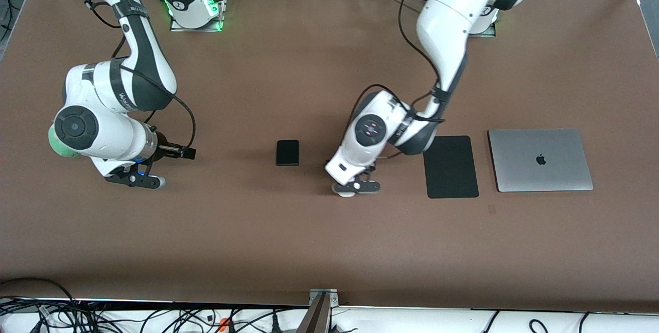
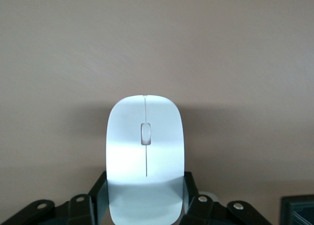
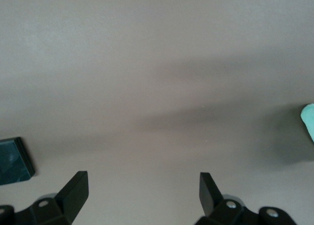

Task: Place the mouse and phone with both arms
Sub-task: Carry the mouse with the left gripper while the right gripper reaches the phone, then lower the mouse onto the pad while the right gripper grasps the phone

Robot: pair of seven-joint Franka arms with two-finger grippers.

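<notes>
The left end effector (image 1: 355, 187) held the mouse (image 2: 145, 154) above the desk (image 1: 309, 240), at three o'clock of the phone (image 1: 287, 152). The right end effector (image 1: 135, 179) hung spread over bare desk at the phone's nine o'clock.

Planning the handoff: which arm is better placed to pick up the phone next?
Right. Its end effector is open and empty, with the phone lying between the arms, while the left end effector is shut on the mouse.

White arms (image 1: 443, 19), black joints, black cables (green light at base).
</notes>
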